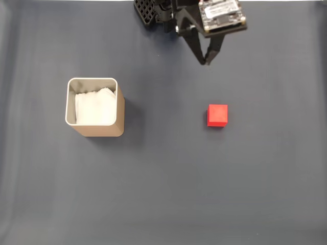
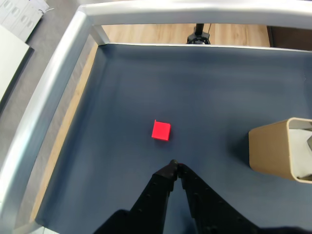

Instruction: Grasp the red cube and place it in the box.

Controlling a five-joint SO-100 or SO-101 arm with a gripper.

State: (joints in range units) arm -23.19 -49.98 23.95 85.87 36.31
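Note:
The red cube [image 1: 217, 115] [image 2: 161, 130] rests on the dark mat, right of centre in the fixed view. The tan box [image 1: 95, 107] [image 2: 280, 148] with its silvery rim and white lining stands upright at the left of the fixed view, well apart from the cube. My black gripper [image 1: 206, 62] [image 2: 175, 165] hangs at the top of the fixed view, above the cube in the picture and short of it. Its two fingertips meet at a point, shut with nothing between them.
A dark blue-grey mat [image 1: 163, 194] covers the table. In the wrist view a silvery metal frame [image 2: 44, 97] borders the mat on the left and far sides, with wood floor beyond. The arm's black base [image 1: 148, 13] sits at the top edge.

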